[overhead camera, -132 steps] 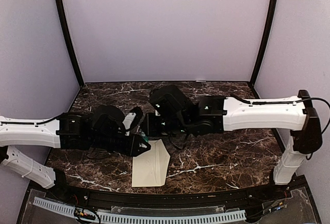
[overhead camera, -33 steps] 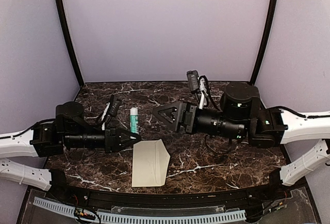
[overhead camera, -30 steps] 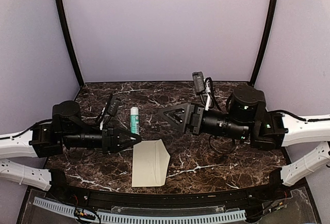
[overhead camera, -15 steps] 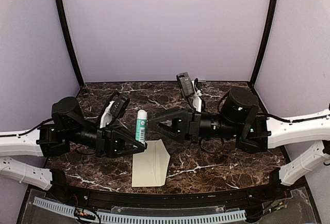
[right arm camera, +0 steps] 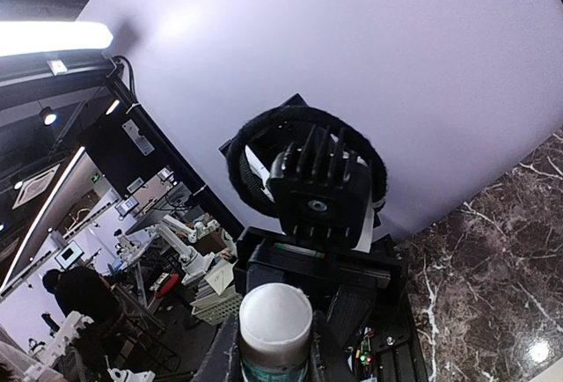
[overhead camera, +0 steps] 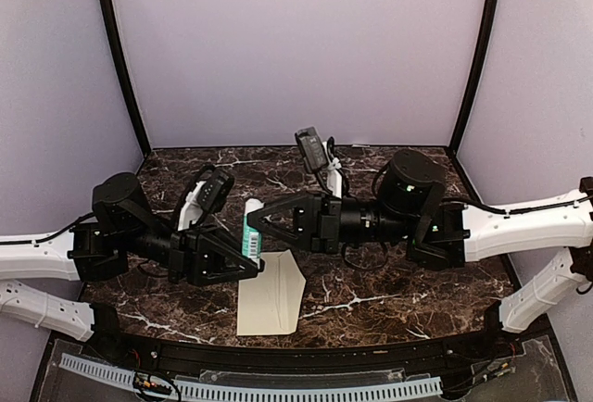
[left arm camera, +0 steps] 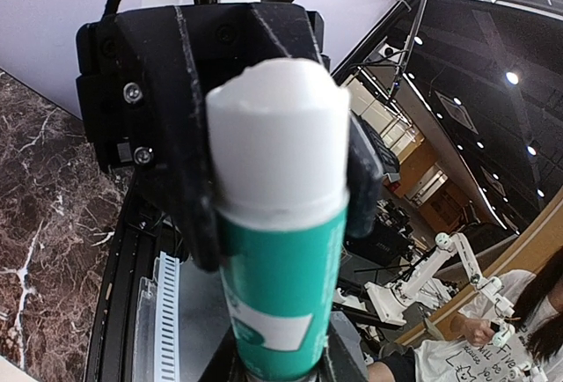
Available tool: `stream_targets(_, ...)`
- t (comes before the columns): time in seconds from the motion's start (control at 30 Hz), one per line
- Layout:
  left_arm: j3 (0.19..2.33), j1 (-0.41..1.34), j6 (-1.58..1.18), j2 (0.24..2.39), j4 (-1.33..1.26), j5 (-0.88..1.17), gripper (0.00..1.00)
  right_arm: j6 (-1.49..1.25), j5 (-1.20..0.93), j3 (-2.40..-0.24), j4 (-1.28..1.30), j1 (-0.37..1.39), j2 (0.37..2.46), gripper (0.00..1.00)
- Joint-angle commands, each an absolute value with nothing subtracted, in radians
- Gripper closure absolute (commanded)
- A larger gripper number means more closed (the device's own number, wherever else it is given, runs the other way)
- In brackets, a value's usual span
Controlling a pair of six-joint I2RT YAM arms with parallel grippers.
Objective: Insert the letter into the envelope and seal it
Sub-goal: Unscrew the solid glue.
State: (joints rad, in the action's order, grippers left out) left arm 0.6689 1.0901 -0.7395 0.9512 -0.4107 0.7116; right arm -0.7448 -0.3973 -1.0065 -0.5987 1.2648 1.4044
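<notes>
Swinging in from the right over the last second, the right hand (overhead camera: 252, 219) has narrowed its wide-spread fingers and now meets the left hand (overhead camera: 252, 263) above the middle of the desk (overhead camera: 398, 302). Between them sits a glue stick (overhead camera: 250, 238), teal-bodied with a barcode label. The left hand is clamped on its lower end, as it was a second ago. The right hand is closed around the white cap (left arm camera: 277, 135) at the other end. The left wrist view shows the right hand's black fingers (left arm camera: 189, 184) pressed against both sides of that cap. The right wrist view shows the cap (right arm camera: 275, 312) end-on, low in the picture, with the left arm's wrist behind it.

Both arms reach inward from the sides, so the two hands face each other nearly tip to tip. Just in front of them, toward the near edge, the envelope (overhead camera: 269, 302) lies flat on the dark marbled desk where it lay before. Its long cream body runs front to back, with a pointed flap jutting to the right. Neither hand touches it.
</notes>
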Motion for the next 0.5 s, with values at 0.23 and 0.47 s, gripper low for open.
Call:
stream_targets(0.23,0.708,1.085,-0.669,0.85,-0.168,0.376,1.0,-0.705,-0.298,-1.065,-0.471,1.285,1.39,0.98)
stream_targets(0.47,0.739,1.085,-0.643,0.848,0.076,0.175,1.0,-0.695,-0.094,-1.199,-0.197,1.314,1.462,1.0)
